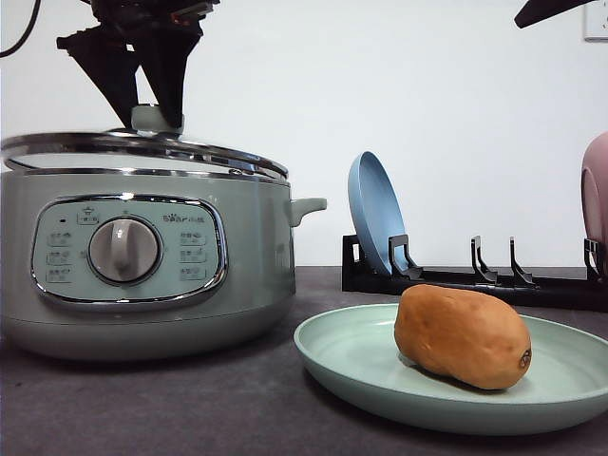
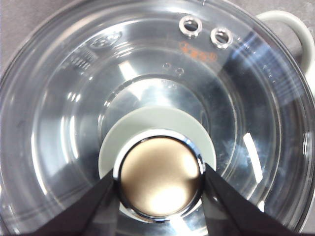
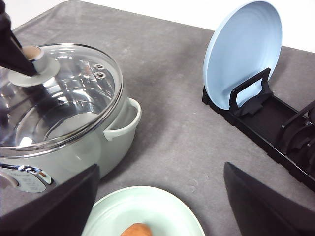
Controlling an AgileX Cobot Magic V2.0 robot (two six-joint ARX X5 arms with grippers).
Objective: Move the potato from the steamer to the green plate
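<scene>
One potato (image 1: 463, 335) lies on one green plate (image 1: 351, 356), which sits on the dark grey worktop (image 1: 142, 408), well off to the right of and below the left hand (image 1: 142, 119). One steamer (image 1: 142, 266) stands directly under that hand, its glass lid (image 2: 74, 98) tilted on the rim. One blue plate (image 1: 372, 211) stands upright in one black rack (image 1: 475, 280), and one pink plate (image 1: 597, 195) shows at the rack's far end. Two hands are in view. The left hand's fingers (image 2: 96, 206) are closed against either side of the lid's knob (image 2: 160, 178), gripping it. The right hand (image 3: 157, 206) hangs high above the worktop with its fingers (image 3: 266, 201) spread wide, holding nothing; the green plate and one end of the potato lie below it, between the fingers, and the steamer is to its left.
</scene>
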